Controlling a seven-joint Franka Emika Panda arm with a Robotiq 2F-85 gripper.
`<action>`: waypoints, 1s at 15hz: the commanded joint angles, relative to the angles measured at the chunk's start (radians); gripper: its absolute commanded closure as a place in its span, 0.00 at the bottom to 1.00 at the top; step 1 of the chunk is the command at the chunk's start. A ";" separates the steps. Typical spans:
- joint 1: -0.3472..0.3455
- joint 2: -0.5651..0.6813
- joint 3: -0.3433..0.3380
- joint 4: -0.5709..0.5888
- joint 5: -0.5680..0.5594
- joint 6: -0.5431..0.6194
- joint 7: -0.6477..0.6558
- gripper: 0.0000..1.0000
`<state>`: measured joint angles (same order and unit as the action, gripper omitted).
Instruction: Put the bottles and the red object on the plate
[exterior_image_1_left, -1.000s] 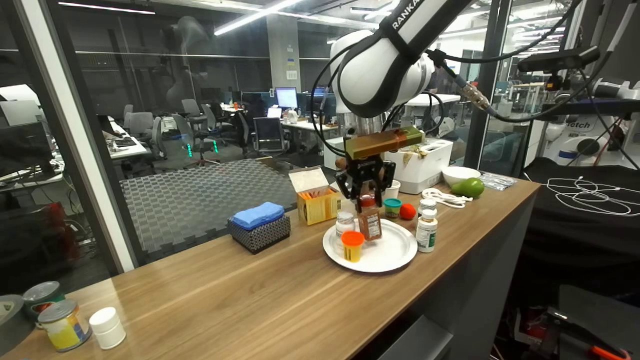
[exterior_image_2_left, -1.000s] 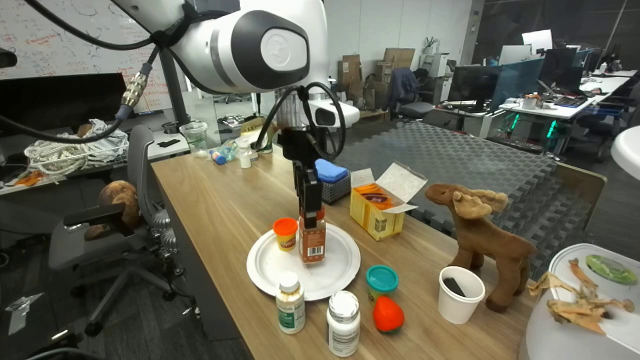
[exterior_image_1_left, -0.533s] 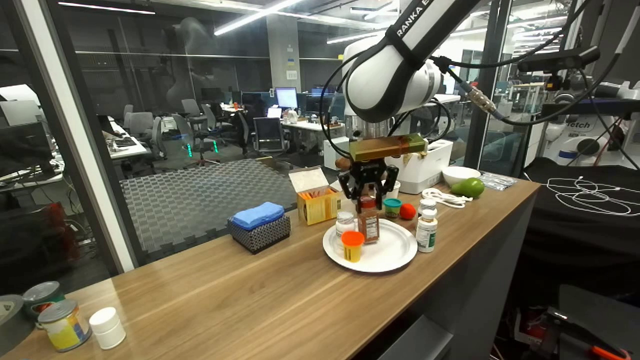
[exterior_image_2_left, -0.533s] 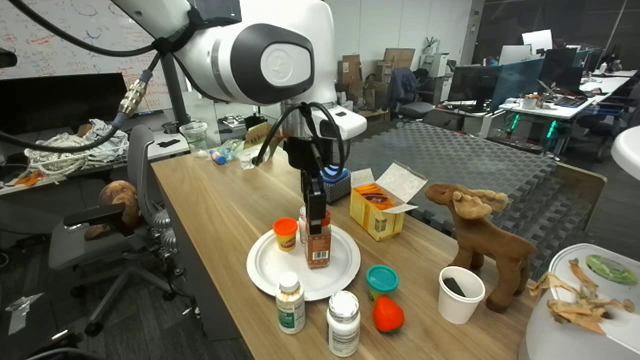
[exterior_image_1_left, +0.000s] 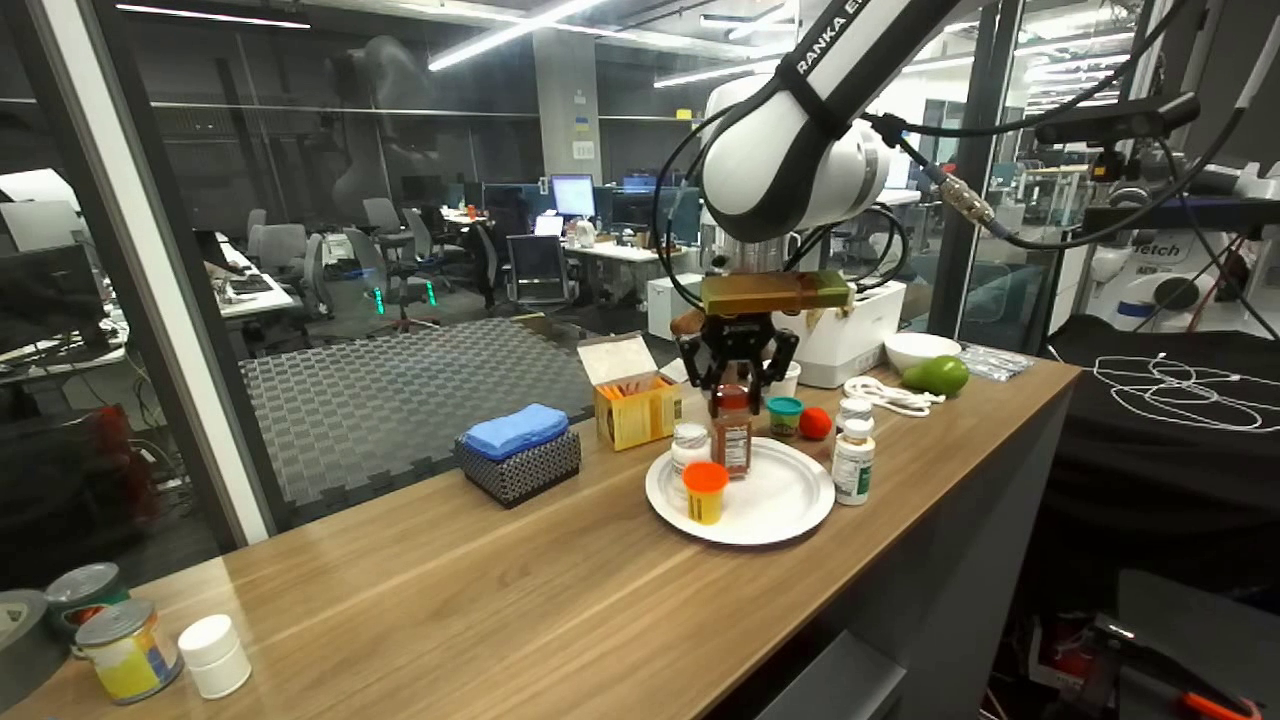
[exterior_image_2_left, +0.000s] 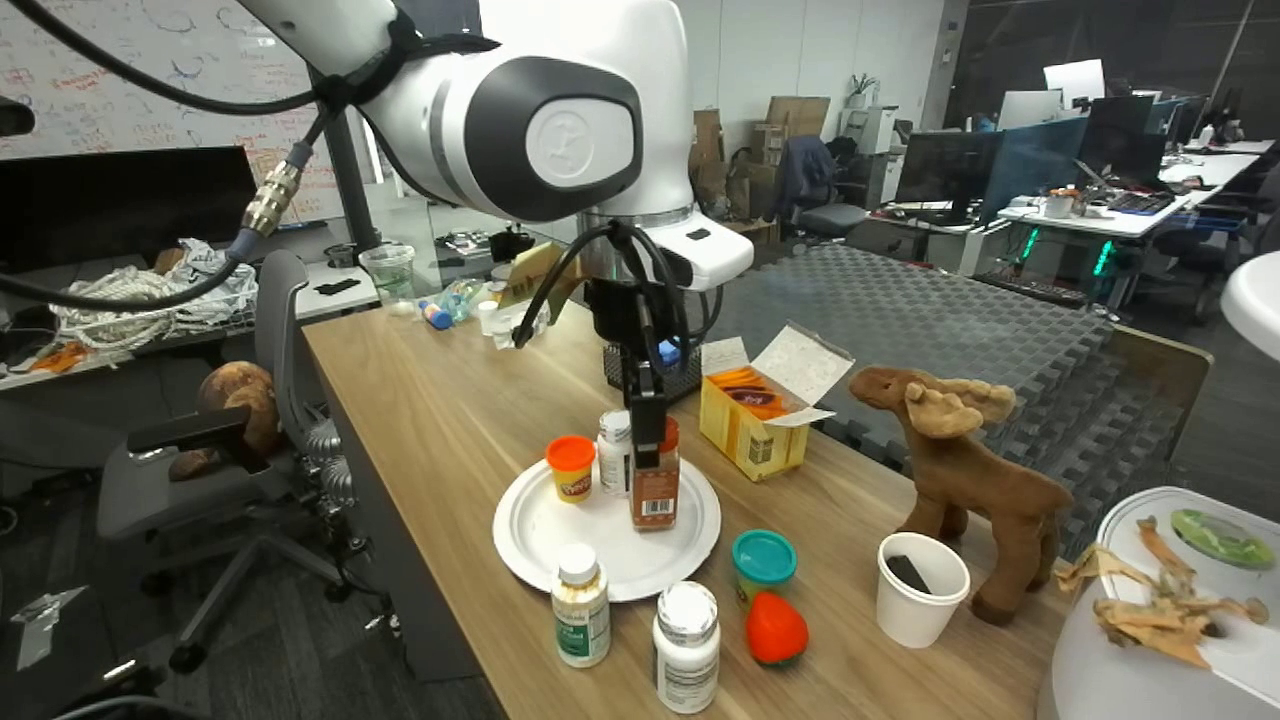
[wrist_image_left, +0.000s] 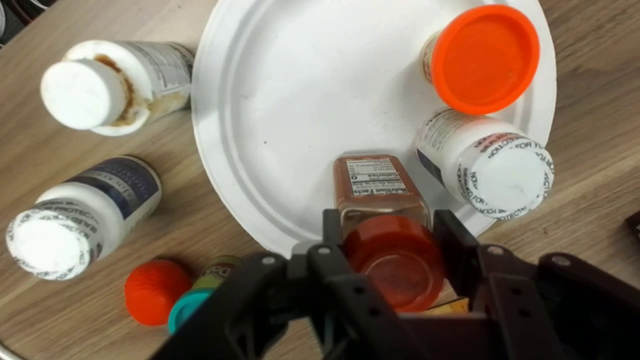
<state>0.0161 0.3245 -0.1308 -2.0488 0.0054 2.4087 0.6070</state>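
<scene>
Plate (wrist_image_left: 305, 75): orange-lid tub (wrist_image_left: 485, 59), wht btl (wrist_image_left: 480, 165) | hand (wrist_image_left: 389, 227): gripping red-cap btl (exterior_image_2_left: 656, 490) | carton (exterior_image_2_left: 735, 430): orange pkts (exterior_image_2_left: 748, 393) | cup (exterior_image_2_left: 910, 618): blk item (exterior_image_2_left: 908, 574)

Wrist view: plate (wrist_image_left: 310, 80) top centre, tub (wrist_image_left: 485, 60) and pill bottle (wrist_image_left: 480, 170) on its right half; jar (wrist_image_left: 390, 235) lower centre; two bottles (wrist_image_left: 120, 87) (wrist_image_left: 95, 215) out left.

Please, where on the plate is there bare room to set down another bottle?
The plate has a broad bare patch from its middle to the rim near the green-labelled bottle, bordered by the orange-lidded tub and the red-capped jar in the claw. It is crowded opposite, where tub, jar and a white bottle are close together.
</scene>
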 joint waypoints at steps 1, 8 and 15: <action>0.000 -0.006 0.007 0.004 0.036 0.027 0.009 0.76; 0.013 -0.037 -0.021 -0.012 -0.026 0.011 0.026 0.03; 0.001 -0.234 -0.063 -0.111 -0.198 -0.137 0.055 0.00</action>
<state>0.0168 0.2220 -0.1873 -2.0701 -0.1182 2.3319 0.6312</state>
